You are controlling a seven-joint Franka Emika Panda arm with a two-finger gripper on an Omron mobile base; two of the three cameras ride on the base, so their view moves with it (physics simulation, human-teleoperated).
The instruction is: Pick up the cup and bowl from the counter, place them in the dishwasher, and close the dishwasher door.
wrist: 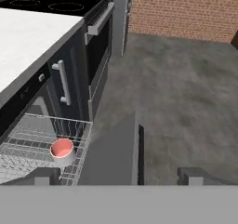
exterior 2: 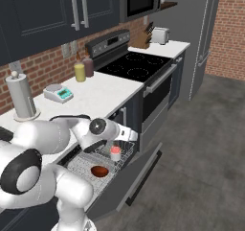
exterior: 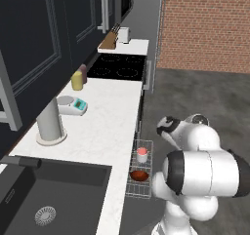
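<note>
You're seeing the claw (wrist: 118,174) standing wide apart and grasping nothing, its two tips poking up low in the hand view over the lowered dishwasher door (wrist: 116,148). The door is lying open and sloping down toward the grey floor (wrist: 186,93), and plenty of open floor is stretching out to the brick wall (wrist: 186,9). The wire rack (exterior 2: 98,160) is sitting pulled out between the surface (exterior: 105,117) edge and the door. The cup (wrist: 62,152) is standing upright in the rack near its outer rim, the bowl (exterior 2: 99,170) is sitting just beside it in the same rack. Up on the white surface you're getting a grey cylinder (exterior: 50,123), a small scale (exterior: 72,105) and a yellow canister (exterior: 77,80), all well apart from the rack. The black cooktop (exterior 2: 136,64) is lying further along, the sink (exterior: 49,200) nearer the base.
</note>
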